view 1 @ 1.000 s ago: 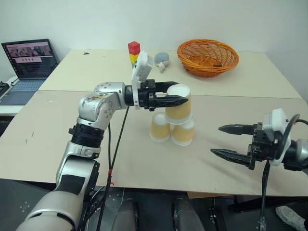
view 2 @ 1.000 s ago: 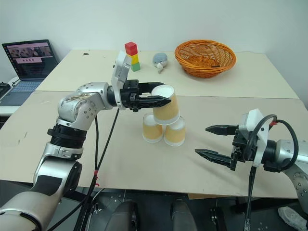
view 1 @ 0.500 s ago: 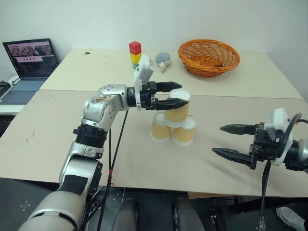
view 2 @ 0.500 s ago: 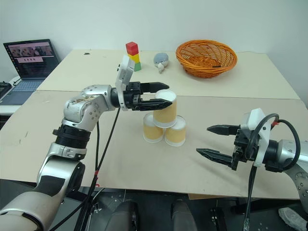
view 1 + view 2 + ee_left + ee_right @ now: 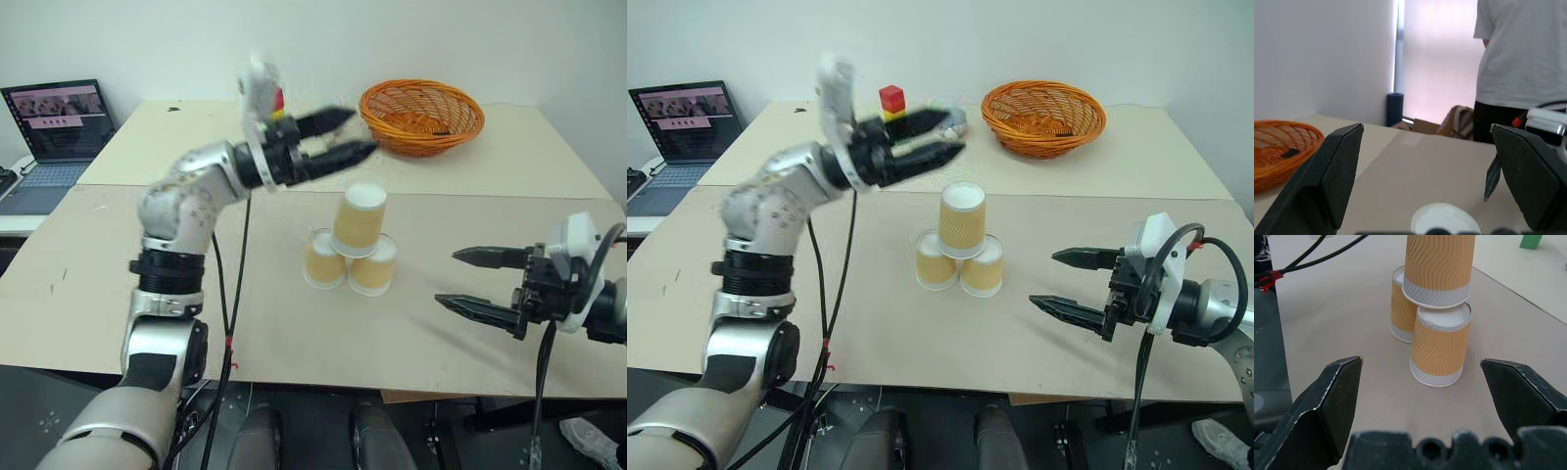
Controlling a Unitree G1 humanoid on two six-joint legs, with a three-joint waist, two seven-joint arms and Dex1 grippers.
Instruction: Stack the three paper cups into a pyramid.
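Beige counter [image 5: 118, 284] fills most of the head view, with an orange wicker basket [image 5: 422, 116] at the upper right and a laptop [image 5: 54, 137] at the far left edge. At frame centre stands the pyramid [image 5: 351, 243]: two tan-orange paper cups side by side, upside down, and a third inverted on top, resting across both bases and upright on its long axis. It looks complete. The left hand [image 5: 338, 137] hangs in the upper middle of the frame, above and to the left of the top cup [image 5: 359, 219], well apart from it, jaws spread wide and empty. The right hand [image 5: 470, 279] sits at lower right, level with the bottom cups, also wide and empty, pointing toward them. Judging by this, any coming move is withdrawal; the left hand should keep clear of the top cup.
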